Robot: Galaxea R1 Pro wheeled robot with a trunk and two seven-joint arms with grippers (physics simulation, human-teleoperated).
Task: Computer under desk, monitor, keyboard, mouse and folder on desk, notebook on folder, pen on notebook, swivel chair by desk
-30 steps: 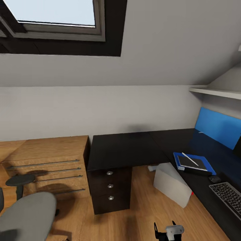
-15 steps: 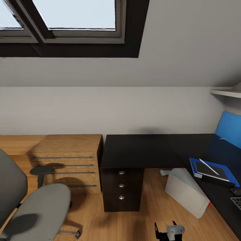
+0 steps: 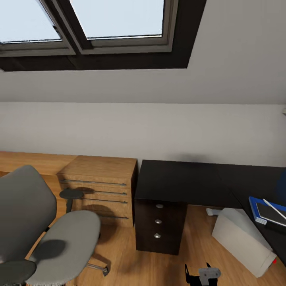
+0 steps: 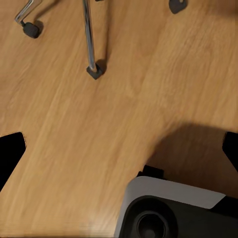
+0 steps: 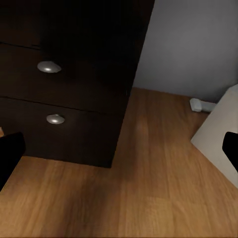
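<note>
**Chair still away from desk; folder stack looks done**

Head view: swivel chair (image 3: 43, 234) sits on the wood floor, well apart from the black desk (image 3: 178, 180), with a wooden dresser (image 3: 101, 186) between them along the wall. Seat is bare, no folder on it. At the frame's right edge the blue folder (image 3: 254, 206) lies on the desk with the dark notebook (image 3: 272, 214) on top and the pen (image 3: 275, 209) on that. White computer (image 3: 244, 236) stands tilted on the floor by the desk's underside, partly under the top. Monitor, keyboard and mouse: cannot judge from these frames.

Right gripper (image 5: 119, 153): dark fingertips at both edges of the right wrist view, spread wide, nothing between them, facing the desk drawers (image 5: 49, 91). Left gripper (image 4: 119, 148): also spread wide and empty, looking down at the floor, the chair's legs and a caster (image 4: 30, 29).

Judgement: stacking part appears finished; main step left is bringing the chair next to the desk. Computer placement probably fine, tilt unclear.
</note>
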